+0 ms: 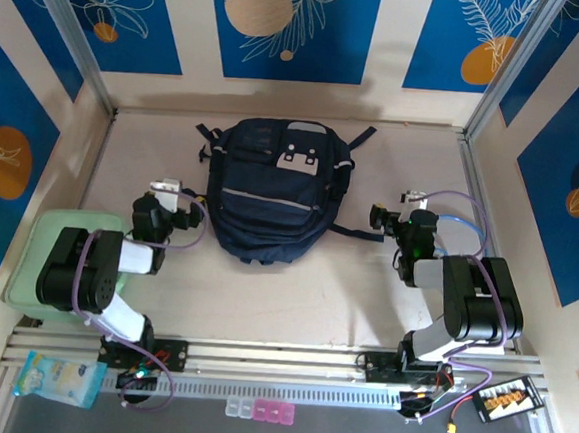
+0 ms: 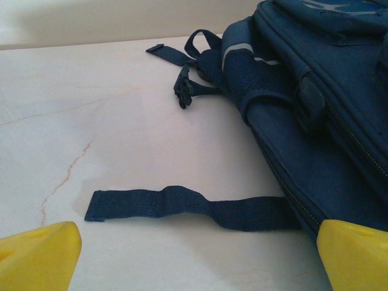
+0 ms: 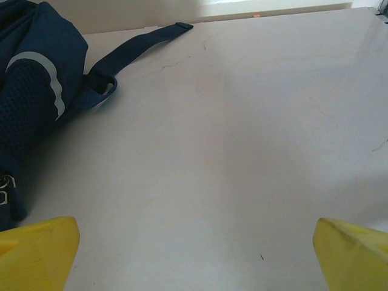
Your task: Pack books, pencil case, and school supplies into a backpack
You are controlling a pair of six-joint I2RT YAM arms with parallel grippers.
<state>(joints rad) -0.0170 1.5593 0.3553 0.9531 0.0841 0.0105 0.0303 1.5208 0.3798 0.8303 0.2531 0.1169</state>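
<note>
A: Where is the backpack now?

B: The backpack (image 1: 271,190) lies flat on the table (image 1: 293,297), in the upper middle of the top view, between the two arms. Its light grey patch (image 1: 299,159) faces up, near the far end.

A: And the left tool?

B: The left tool (image 2: 194,260) is wide open. In its wrist view one yellow finger (image 2: 36,257) sits in the lower left corner and the other in the lower right corner, and the bare table shows between them. The finger on the right is just beside the lower edge of the backpack. I cannot tell if it touches.

A: What is in front of it?

B: A loose strap (image 2: 182,206) lies flat on the table. It runs from the side of the backpack toward the left of the frame. A second strap with a buckle (image 2: 182,91) is in the upper middle.

A: The right tool?

B: The right tool (image 3: 194,254) is also spread open, with its fingers in the two bottom corners and bare table between them. The backpack is at the left edge of that view, with a pale stripe (image 3: 56,82) curving over a mesh pocket. A long strap (image 3: 136,48) goes from it to the upper middle of the frame.

A: Anything else on the table?

B: A pale-green flat box (image 1: 26,246) is at the left edge of the top view, partly under the left arm (image 1: 85,271).
</note>
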